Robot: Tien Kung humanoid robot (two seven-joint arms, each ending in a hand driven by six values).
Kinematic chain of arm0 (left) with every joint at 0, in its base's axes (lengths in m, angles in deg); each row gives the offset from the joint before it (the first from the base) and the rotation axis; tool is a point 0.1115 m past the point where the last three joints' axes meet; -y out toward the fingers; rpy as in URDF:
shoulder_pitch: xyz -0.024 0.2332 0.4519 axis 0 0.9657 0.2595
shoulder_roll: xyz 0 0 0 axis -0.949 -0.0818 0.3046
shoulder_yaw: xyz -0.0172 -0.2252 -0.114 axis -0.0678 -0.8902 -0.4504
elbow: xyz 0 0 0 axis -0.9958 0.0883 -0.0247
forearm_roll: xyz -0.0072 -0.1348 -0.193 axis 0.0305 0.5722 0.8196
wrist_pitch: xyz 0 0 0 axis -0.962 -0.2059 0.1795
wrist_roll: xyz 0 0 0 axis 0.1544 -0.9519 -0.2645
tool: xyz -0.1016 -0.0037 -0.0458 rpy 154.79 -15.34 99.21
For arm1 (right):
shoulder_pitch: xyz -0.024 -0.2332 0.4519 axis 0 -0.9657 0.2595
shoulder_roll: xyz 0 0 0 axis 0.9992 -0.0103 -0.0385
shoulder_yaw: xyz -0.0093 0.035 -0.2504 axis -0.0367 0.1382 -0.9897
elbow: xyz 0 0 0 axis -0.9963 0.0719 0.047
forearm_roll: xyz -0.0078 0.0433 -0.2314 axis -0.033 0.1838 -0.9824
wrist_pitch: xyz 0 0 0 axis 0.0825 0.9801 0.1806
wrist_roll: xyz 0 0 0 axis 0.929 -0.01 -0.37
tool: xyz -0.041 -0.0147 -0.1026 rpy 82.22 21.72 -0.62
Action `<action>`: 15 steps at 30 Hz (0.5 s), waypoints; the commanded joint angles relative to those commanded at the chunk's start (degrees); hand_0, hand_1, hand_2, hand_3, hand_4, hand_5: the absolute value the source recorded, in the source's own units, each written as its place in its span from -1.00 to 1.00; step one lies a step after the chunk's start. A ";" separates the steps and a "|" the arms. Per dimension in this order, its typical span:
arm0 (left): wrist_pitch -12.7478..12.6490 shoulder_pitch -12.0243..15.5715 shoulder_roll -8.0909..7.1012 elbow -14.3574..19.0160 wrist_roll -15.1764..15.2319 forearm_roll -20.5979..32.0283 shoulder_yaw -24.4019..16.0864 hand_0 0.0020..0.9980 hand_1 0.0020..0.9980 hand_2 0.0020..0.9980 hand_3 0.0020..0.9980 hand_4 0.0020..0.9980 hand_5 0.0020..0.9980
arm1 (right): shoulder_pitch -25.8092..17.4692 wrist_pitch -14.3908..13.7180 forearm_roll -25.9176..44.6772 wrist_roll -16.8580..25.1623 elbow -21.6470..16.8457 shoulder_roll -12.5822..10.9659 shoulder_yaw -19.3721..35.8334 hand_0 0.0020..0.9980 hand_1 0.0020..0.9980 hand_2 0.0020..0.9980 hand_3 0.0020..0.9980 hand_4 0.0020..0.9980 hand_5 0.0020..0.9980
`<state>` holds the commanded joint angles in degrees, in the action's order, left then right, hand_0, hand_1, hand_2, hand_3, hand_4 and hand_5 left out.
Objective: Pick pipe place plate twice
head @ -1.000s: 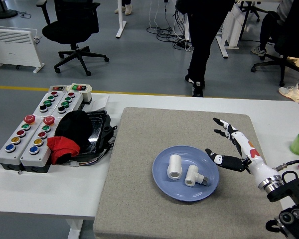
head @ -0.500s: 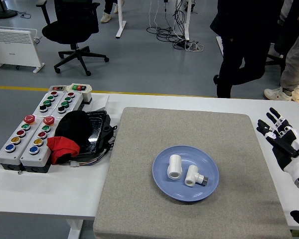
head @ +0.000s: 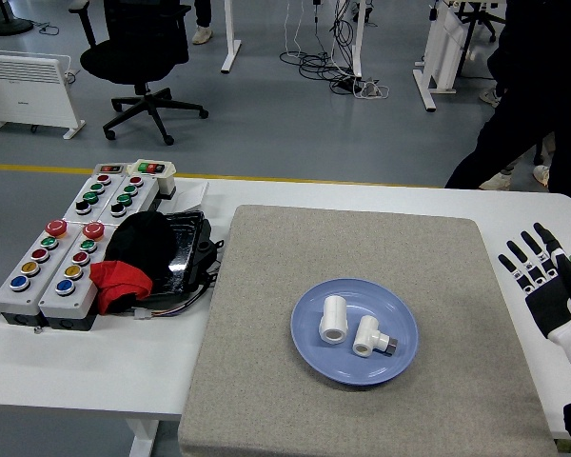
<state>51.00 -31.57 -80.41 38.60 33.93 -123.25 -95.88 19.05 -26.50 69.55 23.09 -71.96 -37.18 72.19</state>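
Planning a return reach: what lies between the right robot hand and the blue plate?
In the head view, only bare grey mat and a strip of white table separate the right robot hand from the blue plate.

Beyond the white table (head: 295,195) the floor (head: 266,114) is smooth grey-blue, with a yellow line (head: 38,168) painted across it just behind the table's far edge. A black office chair (head: 138,52) on a five-star wheeled base stands at the upper left, and a low white panel heater (head: 29,81) sits beside it at the left edge. The white leg of a desk (head: 232,38) comes down near the top centre, with a tangle of dark cables (head: 333,62) on the floor to its right. Further right is a white cabinet-like unit (head: 447,43). A person in dark clothes (head: 533,105) stands at the upper right. The light is even and soft.
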 joint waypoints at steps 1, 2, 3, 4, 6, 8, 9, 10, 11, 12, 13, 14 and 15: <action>0.01 0.00 0.00 0.00 0.00 -0.02 -0.03 0.47 0.49 0.41 0.29 -0.20 1.00 | -0.01 -0.01 -0.02 0.02 0.02 0.00 0.03 0.67 0.61 0.78 0.69 0.31 0.23; 0.02 0.00 0.00 0.00 -0.01 -0.04 -0.05 0.47 0.49 0.41 0.29 -0.20 1.00 | -0.02 -0.02 -0.04 0.04 0.05 0.01 0.06 0.67 0.61 0.78 0.69 0.31 0.23; 0.03 0.00 0.00 0.00 -0.01 -0.06 -0.06 0.47 0.49 0.41 0.29 -0.20 1.00 | -0.02 -0.04 -0.07 0.05 0.06 0.00 0.07 0.67 0.61 0.78 0.69 0.31 0.23; 0.05 0.00 -0.01 0.00 -0.01 -0.06 -0.06 0.47 0.49 0.41 0.29 -0.20 1.00 | -0.01 -0.08 -0.13 0.07 0.07 -0.01 0.07 0.68 0.61 0.78 0.69 0.31 0.23; 0.06 0.01 -0.02 0.00 -0.01 -0.07 -0.08 0.47 0.49 0.41 0.29 -0.20 1.00 | -0.02 -0.16 -0.35 0.15 0.06 -0.03 0.02 0.68 0.61 0.78 0.69 0.31 0.23; 0.08 0.02 -0.01 0.00 -0.01 -0.13 -0.14 0.47 0.49 0.41 0.29 -0.20 1.00 | -0.02 -0.24 -0.49 0.22 0.06 -0.01 -0.01 0.68 0.61 0.78 0.69 0.31 0.23; 0.08 0.02 -0.01 0.00 0.00 -0.10 -0.11 0.47 0.49 0.41 0.29 -0.20 1.00 | -0.01 -0.31 -0.51 0.25 0.07 0.00 -0.05 0.68 0.61 0.78 0.69 0.31 0.23; 0.08 0.03 -0.01 0.00 0.00 -0.06 -0.09 0.47 0.49 0.41 0.29 -0.20 1.00 | -0.02 -0.36 -0.54 0.29 0.07 0.01 -0.08 0.68 0.60 0.78 0.69 0.30 0.23; 0.07 0.03 0.00 0.00 0.01 -0.04 -0.08 0.47 0.49 0.41 0.29 -0.20 1.00 | -0.02 -0.40 -0.57 0.31 0.07 0.01 -0.10 0.68 0.60 0.78 0.69 0.30 0.23; 0.06 0.03 0.01 0.00 0.01 -0.01 -0.07 0.47 0.49 0.41 0.29 -0.20 1.00 | -0.02 -0.44 -0.60 0.34 0.08 0.01 -0.13 0.68 0.60 0.78 0.69 0.30 0.23; 0.06 0.03 0.01 0.00 0.02 0.01 -0.05 0.47 0.49 0.41 0.29 -0.20 1.00 | -0.01 -0.48 -0.63 0.36 0.09 0.01 -0.13 0.68 0.60 0.78 0.69 0.30 0.23; 0.07 0.02 0.01 0.00 0.02 0.04 -0.01 0.47 0.49 0.41 0.29 -0.20 1.00 | -0.01 -0.57 -0.69 0.41 0.11 0.03 -0.11 0.68 0.60 0.78 0.69 0.30 0.23; 0.08 0.01 0.00 0.00 0.01 0.08 0.01 0.47 0.49 0.41 0.29 -0.20 1.00 | -0.01 -0.68 -0.74 0.48 0.12 0.02 -0.10 0.68 0.60 0.78 0.69 0.30 0.23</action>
<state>51.08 -31.55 -80.41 38.60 33.94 -123.17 -95.87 19.04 -27.17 68.80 23.57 -71.84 -37.16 72.09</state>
